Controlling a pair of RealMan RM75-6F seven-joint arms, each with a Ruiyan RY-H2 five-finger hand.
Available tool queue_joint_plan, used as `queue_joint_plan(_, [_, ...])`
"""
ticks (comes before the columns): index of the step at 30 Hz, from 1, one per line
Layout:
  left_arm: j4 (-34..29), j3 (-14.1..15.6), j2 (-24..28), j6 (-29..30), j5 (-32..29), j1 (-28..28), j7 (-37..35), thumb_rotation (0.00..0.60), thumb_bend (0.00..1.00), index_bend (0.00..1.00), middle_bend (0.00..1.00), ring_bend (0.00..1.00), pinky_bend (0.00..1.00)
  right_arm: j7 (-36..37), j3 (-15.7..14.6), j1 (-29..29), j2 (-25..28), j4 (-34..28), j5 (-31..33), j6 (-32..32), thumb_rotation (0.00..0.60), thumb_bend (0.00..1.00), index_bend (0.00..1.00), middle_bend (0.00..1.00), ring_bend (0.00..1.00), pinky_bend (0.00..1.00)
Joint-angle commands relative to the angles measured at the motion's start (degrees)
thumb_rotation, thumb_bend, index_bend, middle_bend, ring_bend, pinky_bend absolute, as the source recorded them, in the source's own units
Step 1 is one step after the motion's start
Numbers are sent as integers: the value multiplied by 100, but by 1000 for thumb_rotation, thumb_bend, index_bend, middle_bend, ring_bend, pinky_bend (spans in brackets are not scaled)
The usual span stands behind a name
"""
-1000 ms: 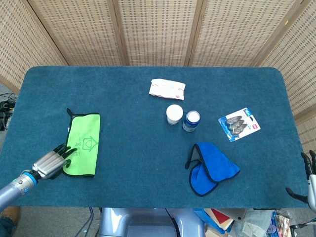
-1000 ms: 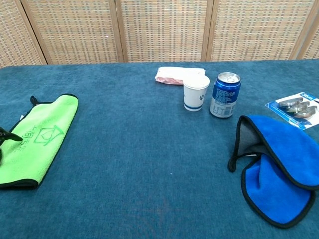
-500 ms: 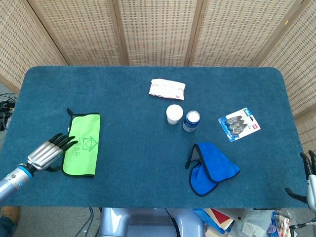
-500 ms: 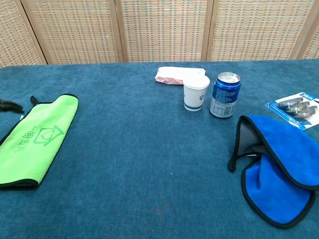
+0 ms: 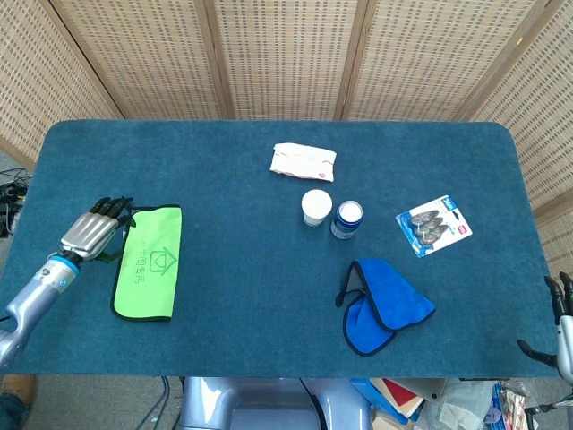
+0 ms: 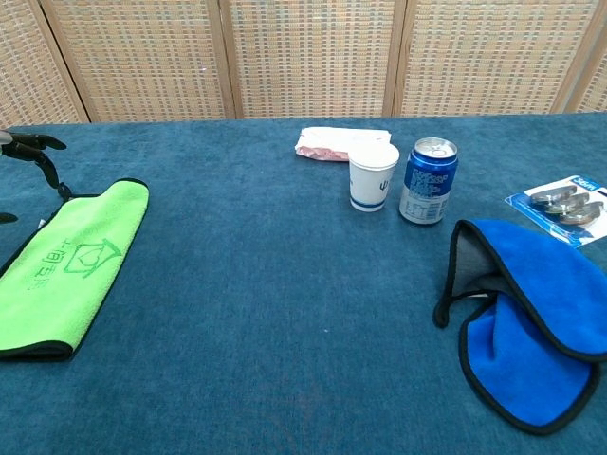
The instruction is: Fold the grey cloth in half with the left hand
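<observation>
A bright green cloth (image 5: 148, 262) (image 6: 66, 261) lies flat, a narrow rectangle with a black edge, at the table's left. My left hand (image 5: 94, 228) hovers just beyond its far left corner, fingers apart and holding nothing; only its fingertips (image 6: 24, 142) show in the chest view. A blue cloth (image 5: 385, 306) (image 6: 531, 313) lies crumpled at the right front, its grey inner side (image 6: 479, 275) partly showing. No fully grey cloth is in view. My right hand (image 5: 560, 313) hangs off the table's right front corner, fingers spread and empty.
A white cup (image 5: 316, 207) and a blue can (image 5: 347, 219) stand together mid-table. A white packet (image 5: 303, 161) lies behind them. A blister pack (image 5: 433, 226) rests to the right. Wicker screens close off the back.
My left hand has come off the green cloth's near left corner and moved away along its left edge to the far corner. The cloth stays flat. The right hand is still.
</observation>
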Motion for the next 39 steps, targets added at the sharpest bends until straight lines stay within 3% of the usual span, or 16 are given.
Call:
queue_joint_plan(1, [551, -415, -503, -656, -708, -295, 308, 600, 393, 359, 0, 0, 0, -16, 3, 15, -10, 11, 24, -32, 600, 0, 12, 0, 0, 0])
queue_joint_plan(8, [1392, -808, -1179, -1338, -1676, -638, 885, 600, 408, 394, 0, 0, 0, -7, 36, 35, -16, 44, 121, -85, 600, 0, 12, 0, 0, 0])
queue_joint_plan(18, [2192, -1009, -1708, -1731, -2554, -850, 1650, 600, 408, 409, 0, 0, 0, 9, 55, 67, -20, 79, 197, -164, 600, 0, 12, 0, 0, 0])
queue_joint_plan(28, [2988, -1121, -2182, -2035, -3023, -879, 1962, 600, 408, 433, 0, 0, 0, 12, 58, 90, -26, 93, 244, -222, 600, 0, 12, 0, 0, 0])
queue_joint_plan(39, [3427, -1232, -2468, -2223, -2848, -975, 1819, 600, 409, 434, 0, 0, 0, 4, 66, 107, -31, 99, 297, -257, 600, 0, 12, 0, 0, 0])
